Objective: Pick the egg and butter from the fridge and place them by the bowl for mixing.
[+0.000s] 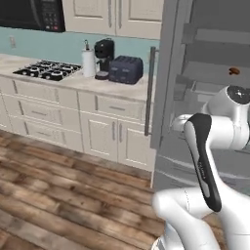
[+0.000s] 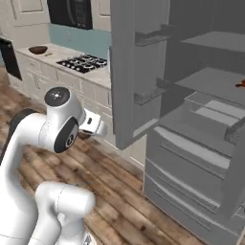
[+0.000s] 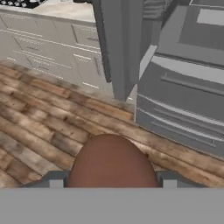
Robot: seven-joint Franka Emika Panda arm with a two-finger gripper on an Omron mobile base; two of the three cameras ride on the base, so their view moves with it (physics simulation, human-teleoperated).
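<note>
Gripping the reddish-brown egg (image 3: 112,162) between its two fingertips, gripper (image 3: 112,183) clamped on it above the wood floor (image 3: 39,131), fridge (image 3: 183,74) open just ahead with its door (image 3: 116,43) swung out, dark wooden bowl (image 2: 38,49) far off on the counter (image 2: 52,53) past the stove (image 2: 83,62).

Wood plank floor (image 1: 58,195) runs under cream cabinets (image 1: 102,127). The counter (image 1: 73,80) carries a black cooktop (image 1: 48,70), a coffee maker (image 1: 104,57) and a dark toaster (image 1: 126,69). Behind them is a teal wall (image 1: 49,44), with a black microwave (image 1: 34,13) above.
</note>
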